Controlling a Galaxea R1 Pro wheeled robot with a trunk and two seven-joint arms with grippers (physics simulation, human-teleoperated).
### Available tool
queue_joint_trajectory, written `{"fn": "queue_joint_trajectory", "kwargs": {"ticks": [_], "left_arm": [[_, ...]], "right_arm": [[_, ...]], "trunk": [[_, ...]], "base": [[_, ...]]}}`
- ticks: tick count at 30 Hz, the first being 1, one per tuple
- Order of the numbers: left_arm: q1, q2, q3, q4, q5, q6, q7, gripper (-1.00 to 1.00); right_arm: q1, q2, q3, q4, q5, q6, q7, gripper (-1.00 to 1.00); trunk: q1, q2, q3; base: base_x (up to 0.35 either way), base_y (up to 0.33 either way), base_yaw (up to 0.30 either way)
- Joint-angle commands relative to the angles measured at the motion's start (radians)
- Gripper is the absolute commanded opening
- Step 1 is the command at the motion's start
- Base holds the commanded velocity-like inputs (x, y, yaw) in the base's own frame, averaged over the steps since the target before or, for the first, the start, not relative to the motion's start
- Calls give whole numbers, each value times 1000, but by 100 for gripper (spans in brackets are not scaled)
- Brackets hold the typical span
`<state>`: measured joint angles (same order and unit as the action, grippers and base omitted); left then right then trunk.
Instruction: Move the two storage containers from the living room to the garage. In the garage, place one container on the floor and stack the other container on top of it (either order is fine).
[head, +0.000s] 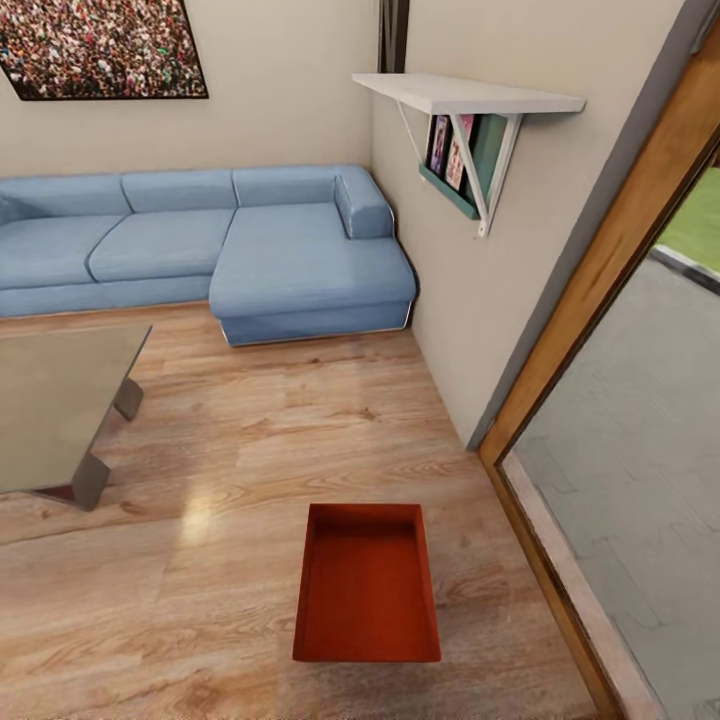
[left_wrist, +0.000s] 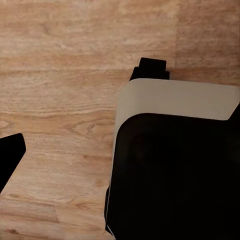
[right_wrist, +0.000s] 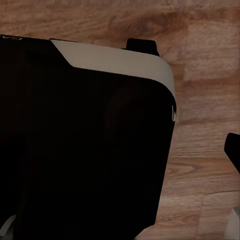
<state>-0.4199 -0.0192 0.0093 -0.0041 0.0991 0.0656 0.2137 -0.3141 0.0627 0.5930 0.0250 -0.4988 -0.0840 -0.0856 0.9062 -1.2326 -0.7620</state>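
Container lies on plank floor near sofa.

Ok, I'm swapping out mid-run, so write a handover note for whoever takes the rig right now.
End effectors: neither one's state can be judged; the wrist views show robot body over wood planks.
Things: one storage container lies empty on the living room wood floor, straight ahead, near the glass door. The blue sofa is beyond.
Done: nothing visibly carried yet.
Left: pick up this container, find the second, take both to the garage and stack them.
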Motion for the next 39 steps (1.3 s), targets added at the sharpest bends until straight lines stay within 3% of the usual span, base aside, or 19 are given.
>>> {"fn": "queue_joint_trajectory", "kwargs": {"ticks": [1,39], "left_arm": [[0,0,0,0,10,2,3,100],[0,2,0,0,11,3,3,100]], "right_arm": [[-1,1,8,3,-9,-4,-1,100],[-1,-12,8,3,-9,-5,-2,100]], "trunk": [[0,0,-2],[0,0,-64]], "base": [[0,0,0],[0,0,0]]}}
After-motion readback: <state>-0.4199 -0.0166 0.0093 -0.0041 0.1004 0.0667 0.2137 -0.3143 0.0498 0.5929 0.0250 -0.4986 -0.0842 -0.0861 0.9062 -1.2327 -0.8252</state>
